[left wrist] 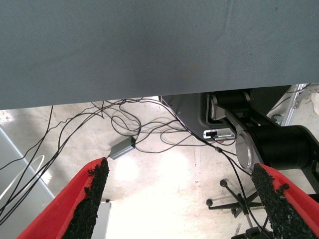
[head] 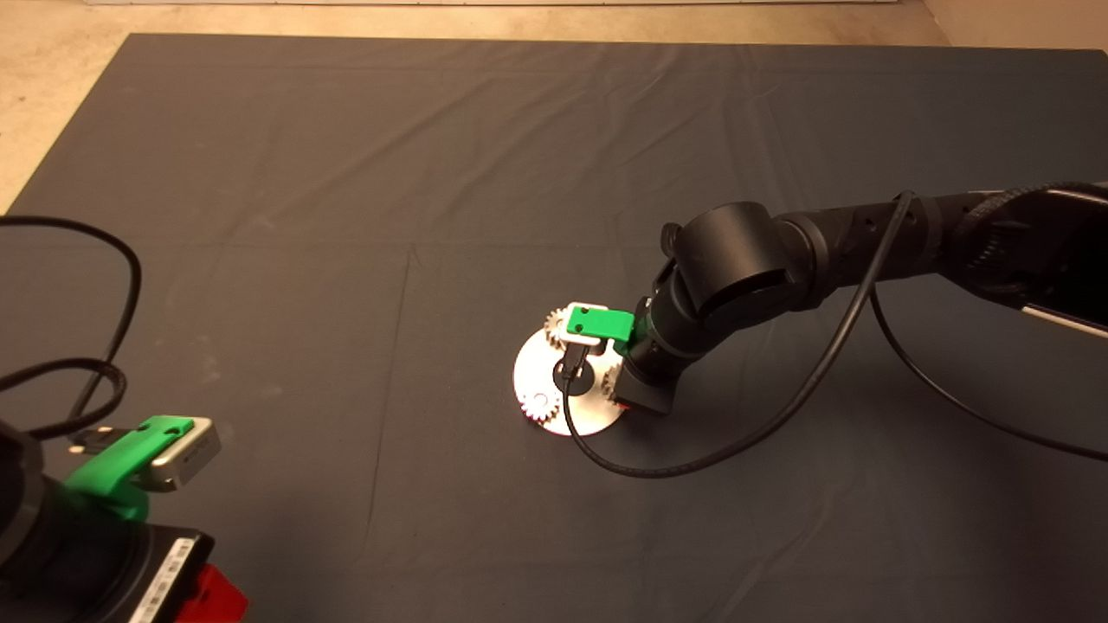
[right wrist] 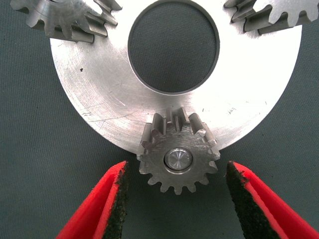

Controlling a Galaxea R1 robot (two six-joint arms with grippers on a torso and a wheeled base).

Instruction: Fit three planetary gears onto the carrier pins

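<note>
The pale metal disc (right wrist: pixel 99 84) lies on the dark mat with three planetary gears on it. In the right wrist view the nearest gear (right wrist: pixel 199 174) sits over a carrier pin (right wrist: pixel 178 159) whose top shows in its bore. My right gripper (right wrist: pixel 177 167) is open, one finger on each side of this gear and apart from it. The two other gears (right wrist: pixel 65 17) (right wrist: pixel 271 15) sit at the disc's far rim. In the head view the right gripper (head: pixel 625 396) hangs over the right edge of the disc (head: pixel 589 417) and hides part of it. Three gears (head: pixel 555 330) (head: pixel 538 403) show there, one mostly hidden.
My left gripper (head: pixel 208 597) is parked at the lower left corner, open. Its wrist view shows the mat's edge, floor cables and a chair base beyond the open left gripper (left wrist: pixel 179 174). A black cable (head: pixel 692 459) loops above the mat beside the disc.
</note>
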